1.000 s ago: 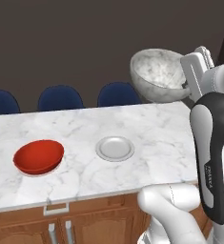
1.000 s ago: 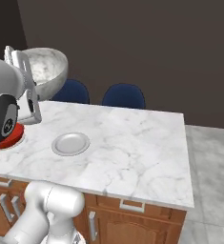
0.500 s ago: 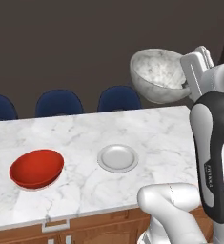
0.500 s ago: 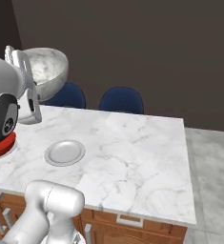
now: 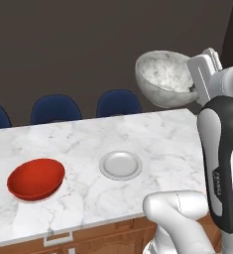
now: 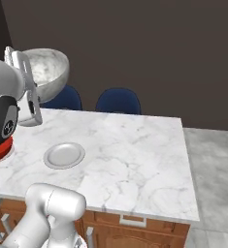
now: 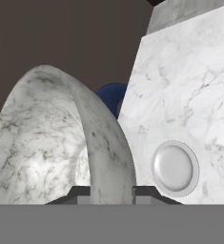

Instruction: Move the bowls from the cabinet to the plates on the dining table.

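My gripper (image 5: 193,90) is shut on the rim of the grey-white marbled bowl (image 5: 163,78), which hangs tilted high above the dining table (image 5: 152,134). The same bowl (image 6: 46,71) shows at the upper left of the right base view, and in the hand view the bowl (image 7: 51,143) stands on edge, its wall pinched between my fingertips (image 7: 80,193). A pale plate (image 5: 120,164) lies bare near the table's middle, below and left of the held bowl. It shows as the plate (image 6: 64,155) and the plate (image 7: 174,167) too. The red bowl (image 5: 36,178) rests on the table's left part.
Four dark blue chairs (image 5: 119,103) line the far side of the table against a dark wall. Brown wooden drawers (image 5: 58,239) run under the near edge. Grey floor (image 6: 212,169) lies past the table's right end.
The whole scene has slid slightly left in the left base view as the base moved. The bowl stays gripped at the same height.
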Controlling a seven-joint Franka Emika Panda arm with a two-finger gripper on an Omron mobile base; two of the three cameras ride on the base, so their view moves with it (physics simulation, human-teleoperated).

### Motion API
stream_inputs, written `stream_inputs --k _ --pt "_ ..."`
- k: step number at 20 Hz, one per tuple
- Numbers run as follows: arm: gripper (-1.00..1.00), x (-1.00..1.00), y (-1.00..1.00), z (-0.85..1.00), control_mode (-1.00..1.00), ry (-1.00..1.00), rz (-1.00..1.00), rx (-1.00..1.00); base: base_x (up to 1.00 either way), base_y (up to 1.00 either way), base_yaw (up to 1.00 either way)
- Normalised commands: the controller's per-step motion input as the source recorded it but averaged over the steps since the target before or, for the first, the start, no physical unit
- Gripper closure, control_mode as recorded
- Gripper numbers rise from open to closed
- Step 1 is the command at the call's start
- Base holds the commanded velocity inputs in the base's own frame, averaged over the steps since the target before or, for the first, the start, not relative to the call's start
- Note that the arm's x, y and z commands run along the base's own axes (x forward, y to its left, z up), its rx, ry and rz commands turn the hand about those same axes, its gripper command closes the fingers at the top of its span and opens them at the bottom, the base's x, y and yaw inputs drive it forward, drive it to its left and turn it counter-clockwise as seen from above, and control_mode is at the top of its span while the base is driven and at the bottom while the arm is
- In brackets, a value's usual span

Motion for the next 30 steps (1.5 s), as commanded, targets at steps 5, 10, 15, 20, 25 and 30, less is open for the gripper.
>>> stream_inputs --k 5,10,15,20,25,30 --pt "1.0 0.0 0.0 0.0 1.0 0.0 0.0 0.0 -0.21 0.62 0.0" --pt "1.0 0.0 0.0 0.0 1.0 0.0 0.0 0.0 0.02 0.44 0.0" --pt "1.0 0.0 0.0 0.0 1.0 0.0 0.0 0.0 0.61 0.09 0.02" --pt "1.0 0.0 0.0 0.0 1.0 0.0 0.0 0.0 0.58 0.03 0.03" --pt "1.0 0.0 0.0 0.0 1.0 0.0 0.0 0.0 0.32 0.08 0.0" --pt "1.0 0.05 0.01 -0.02 -1.0 0.07 0.0 -0.01 0.0 0.0 0.0"
